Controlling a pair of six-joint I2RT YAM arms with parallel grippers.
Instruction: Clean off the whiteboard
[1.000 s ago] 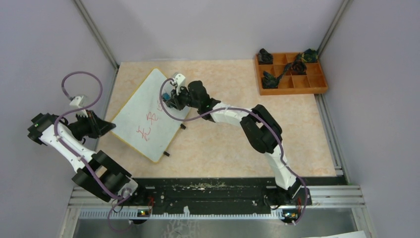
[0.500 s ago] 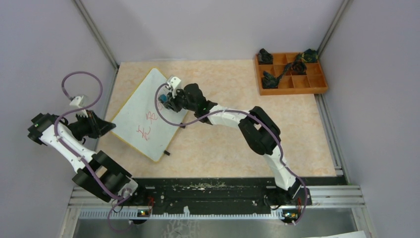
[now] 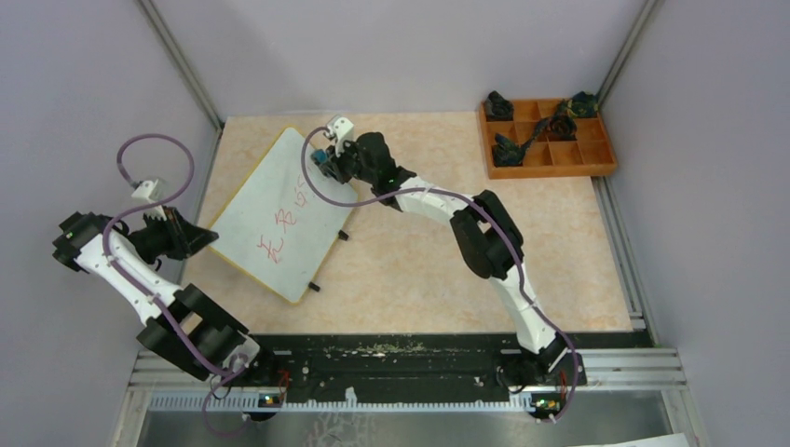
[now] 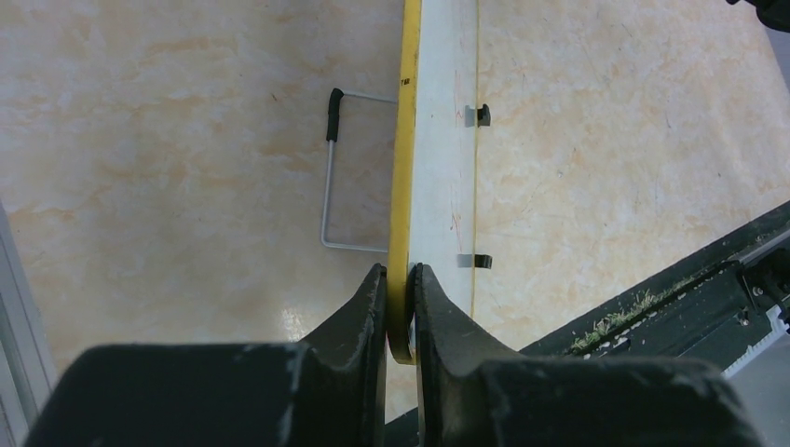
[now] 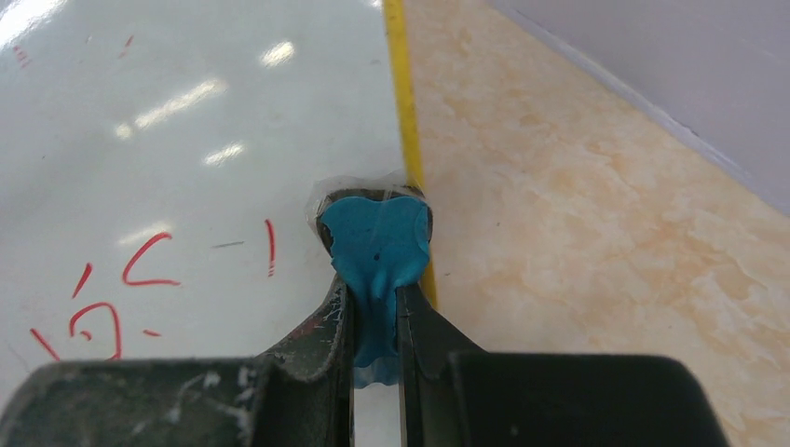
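The whiteboard (image 3: 279, 209) lies tilted on the table's left side, white with a yellow edge and red handwriting (image 3: 278, 237) near its middle. My left gripper (image 3: 207, 238) is shut on the board's yellow left edge (image 4: 402, 186); the pinch shows in the left wrist view. My right gripper (image 3: 323, 163) is shut on a blue eraser (image 5: 374, 251), held at the board's upper right edge. In the right wrist view the eraser sits beside the yellow rim (image 5: 399, 84), with red marks (image 5: 140, 270) to its left.
An orange-brown compartment tray (image 3: 596, 166) with dark parts stands at the back right. The board's wire stand (image 4: 333, 168) and black feet (image 3: 314, 288) stick out below it. Grey walls close in left, back and right.
My right gripper with the eraser moved slightly up to the board's upper right edge. The board shifted slightly. My left gripper has kept its hold.
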